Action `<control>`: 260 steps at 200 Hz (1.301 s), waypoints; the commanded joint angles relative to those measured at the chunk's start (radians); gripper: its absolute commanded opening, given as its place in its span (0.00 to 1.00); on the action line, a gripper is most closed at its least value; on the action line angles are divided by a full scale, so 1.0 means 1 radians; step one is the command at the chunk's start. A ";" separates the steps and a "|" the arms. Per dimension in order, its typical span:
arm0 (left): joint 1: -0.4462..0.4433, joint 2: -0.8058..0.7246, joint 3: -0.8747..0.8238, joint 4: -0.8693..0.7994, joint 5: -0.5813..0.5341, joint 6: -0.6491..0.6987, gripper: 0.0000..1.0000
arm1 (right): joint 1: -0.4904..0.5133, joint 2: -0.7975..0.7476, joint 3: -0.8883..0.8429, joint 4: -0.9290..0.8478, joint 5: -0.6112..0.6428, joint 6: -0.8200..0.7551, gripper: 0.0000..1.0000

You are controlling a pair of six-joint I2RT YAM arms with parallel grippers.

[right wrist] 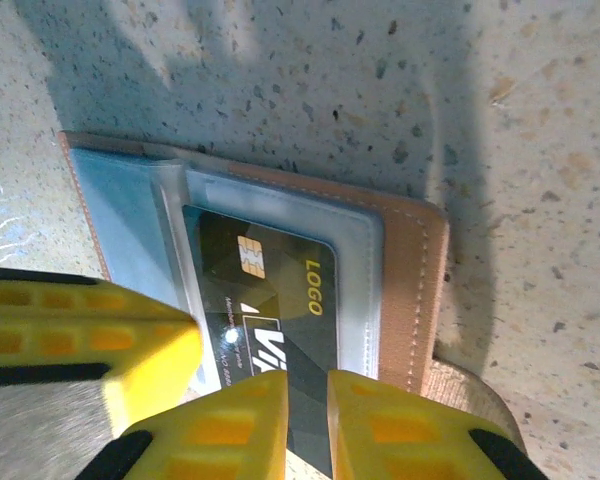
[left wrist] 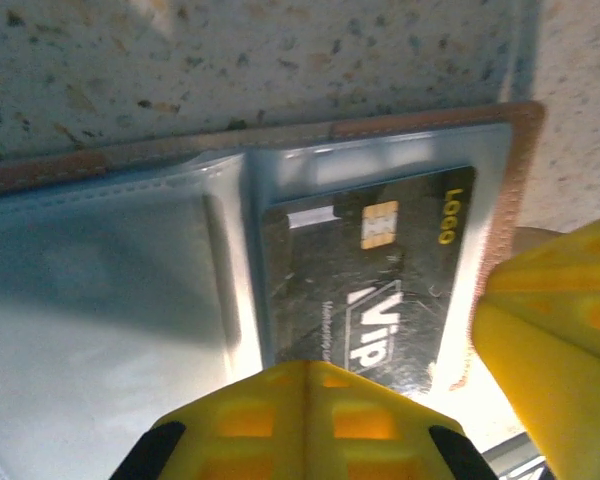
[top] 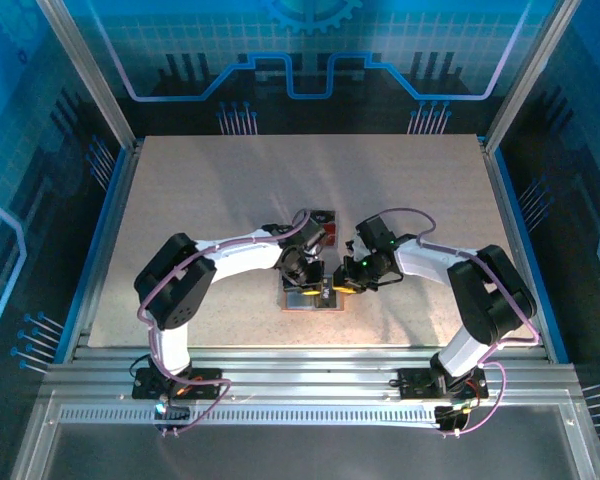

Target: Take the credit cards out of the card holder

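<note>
From above, we see the table (top: 180, 200) with wide bare room toward its far edge and toward both side edges. Both arms reach in to one spot about midway between the side edges, nearer the near edge than the far one. There the card holder (top: 313, 298) lies spread open and flat. The left gripper (top: 302, 270) is over its far left part and the right gripper (top: 346, 283) is at its right side, the two close together. Just beyond them toward the far edge lies a small dark and red patch (top: 325, 225), too small for us to tell what it is.

From the left wrist, we see the card holder (left wrist: 110, 300) with its pale inside up and its brown rim running along the speckled table (left wrist: 280, 60). A black card (left wrist: 380, 280) with a gold chip sits in the clear pocket (left wrist: 280, 180) on the right half. The left gripper (left wrist: 305, 385) is pressed together with nothing between its fingers, low over the card's near edge. A yellow finger (left wrist: 550, 330) of the right gripper stands just beside the rim.

From the right wrist, we see the black card (right wrist: 270, 290) lying in its pocket in the card holder (right wrist: 410, 260). The right gripper (right wrist: 307, 395) has its fingers a narrow gap apart, and the card's edge runs into that gap. They do not pinch it yet.
</note>
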 commanded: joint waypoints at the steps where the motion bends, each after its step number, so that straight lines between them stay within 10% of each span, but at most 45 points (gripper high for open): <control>1: -0.011 0.026 0.027 -0.052 -0.018 0.024 0.00 | -0.018 0.010 -0.016 0.010 -0.028 0.009 0.18; 260: 0.041 -0.160 -0.008 -0.073 -0.111 0.012 0.02 | -0.031 -0.083 -0.051 0.108 -0.104 0.067 0.04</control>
